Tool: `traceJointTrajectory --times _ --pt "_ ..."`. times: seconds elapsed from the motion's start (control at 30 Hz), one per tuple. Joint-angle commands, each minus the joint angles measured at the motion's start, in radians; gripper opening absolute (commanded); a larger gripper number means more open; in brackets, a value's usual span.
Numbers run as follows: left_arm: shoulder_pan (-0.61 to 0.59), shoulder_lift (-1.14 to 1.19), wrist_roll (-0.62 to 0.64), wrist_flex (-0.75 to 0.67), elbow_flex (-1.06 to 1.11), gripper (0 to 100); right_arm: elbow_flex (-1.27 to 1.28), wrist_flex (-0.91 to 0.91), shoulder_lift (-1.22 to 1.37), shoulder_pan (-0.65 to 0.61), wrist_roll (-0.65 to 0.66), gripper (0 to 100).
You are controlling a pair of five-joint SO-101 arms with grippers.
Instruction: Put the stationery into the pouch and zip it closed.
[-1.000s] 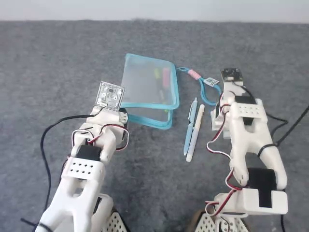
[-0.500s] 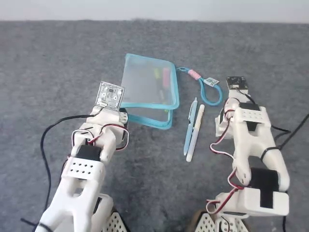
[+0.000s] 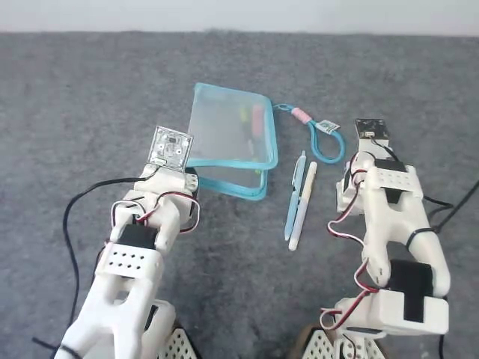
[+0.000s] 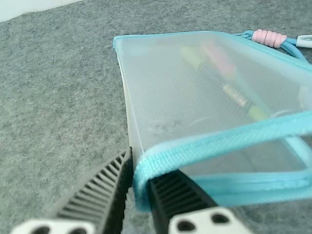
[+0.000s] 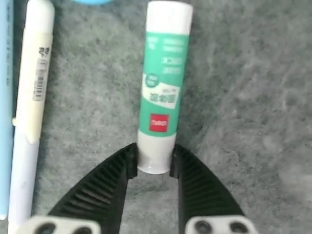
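Note:
The translucent pouch [image 3: 228,142] with blue trim lies at the middle of the grey mat, with green and pink items [image 3: 252,120] inside it. My left gripper [image 4: 139,168] is shut on the blue zipper edge [image 4: 204,146] at the pouch's near corner. To the right of the pouch, a blue pen [image 3: 293,196] and a white pen [image 3: 304,203] lie side by side. Right of them, my right gripper [image 5: 152,156] is shut on the end of a white-and-green glue stick [image 5: 163,87] lying on the mat. The white pen [image 5: 33,97] lies beside it.
A blue strap loop [image 3: 328,146] with a pink bead [image 3: 300,114] trails from the pouch's far right corner, just left of the right gripper. Grey carpet-like mat [image 3: 90,97] covers the table, with open room at the left and far side.
The right arm has shifted slightly right and back toward its base, settling over the glue stick. The left arm and pouch have stayed still.

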Motion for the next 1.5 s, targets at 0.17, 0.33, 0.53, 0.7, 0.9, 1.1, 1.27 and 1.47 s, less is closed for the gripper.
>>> traceJointTrajectory --times 0.17,0.33,0.53,0.7,0.9,1.1,1.27,1.47 --pt "0.003 -0.006 0.002 -0.026 -0.005 1 -0.011 -0.004 -0.047 0.012 0.009 1.8" --pt "0.003 -0.006 0.000 -0.031 -0.005 1 -0.011 0.090 -0.232 0.038 0.008 0.6" --pt "0.003 -0.006 0.000 -0.032 -0.005 1 -0.011 0.254 -0.535 -0.018 0.017 0.6" --pt "0.003 -0.006 0.000 -0.032 -0.005 1 -0.011 0.398 -0.687 -0.194 0.152 0.6" --pt "0.003 -0.005 0.000 -0.032 -0.005 1 -0.006 0.526 -0.739 -0.518 0.328 0.6" --pt "0.003 -0.005 0.000 -0.031 -0.005 1 -0.011 0.532 -0.737 -0.650 0.284 0.6" --pt "0.005 -0.005 0.000 -0.032 -0.005 1 -0.015 0.529 -0.725 -0.653 0.284 0.6" --pt "0.038 -0.006 -0.005 -0.028 -0.004 1 -0.186 0.536 -0.495 -0.648 0.195 0.6"
